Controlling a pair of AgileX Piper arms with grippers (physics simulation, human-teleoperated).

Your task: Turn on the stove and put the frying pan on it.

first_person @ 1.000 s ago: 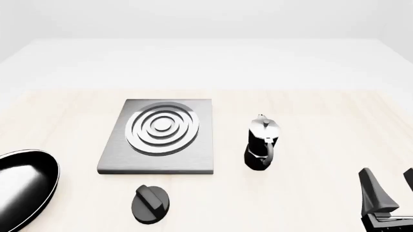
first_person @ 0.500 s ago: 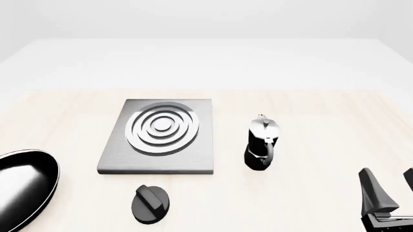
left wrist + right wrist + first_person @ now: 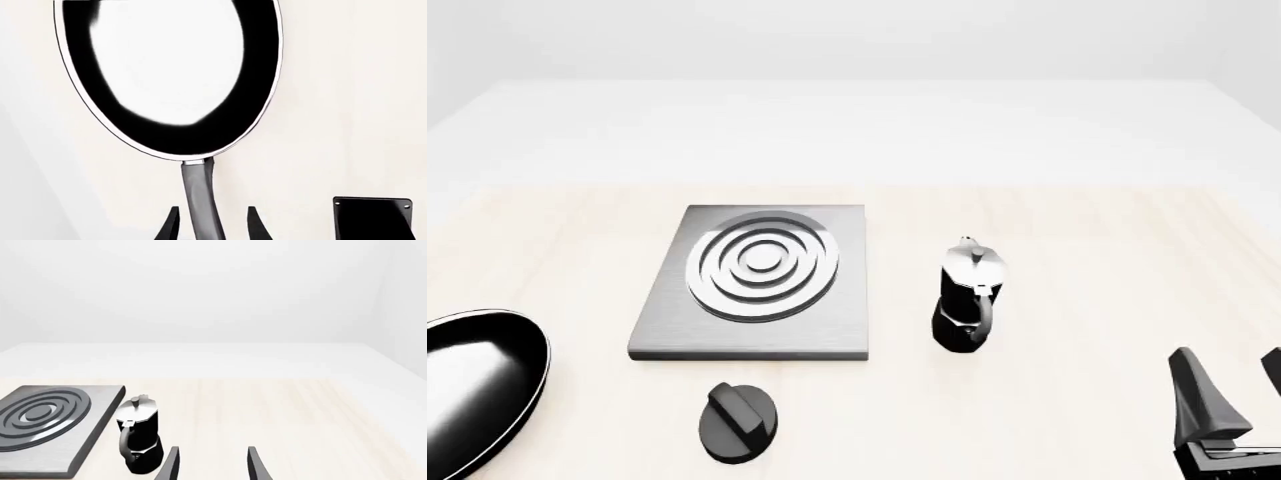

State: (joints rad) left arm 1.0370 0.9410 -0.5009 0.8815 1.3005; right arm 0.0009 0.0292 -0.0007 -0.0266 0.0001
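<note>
In the left wrist view, the left gripper [image 3: 212, 227] had its jaws spread on either side of the long handle of the frying pan [image 3: 170, 75], with a gap showing on each side of the handle. In the front view, the pan lay at the near left edge of the table [image 3: 1094, 260], well apart from the stove [image 3: 754, 285], whose knob [image 3: 738, 422] sat just in front of the slab, while a moka pot [image 3: 968, 297] stood to the stove's right. In the right wrist view, the right gripper [image 3: 212, 467] hung with jaws parted and holding nothing, near the moka pot.
</note>
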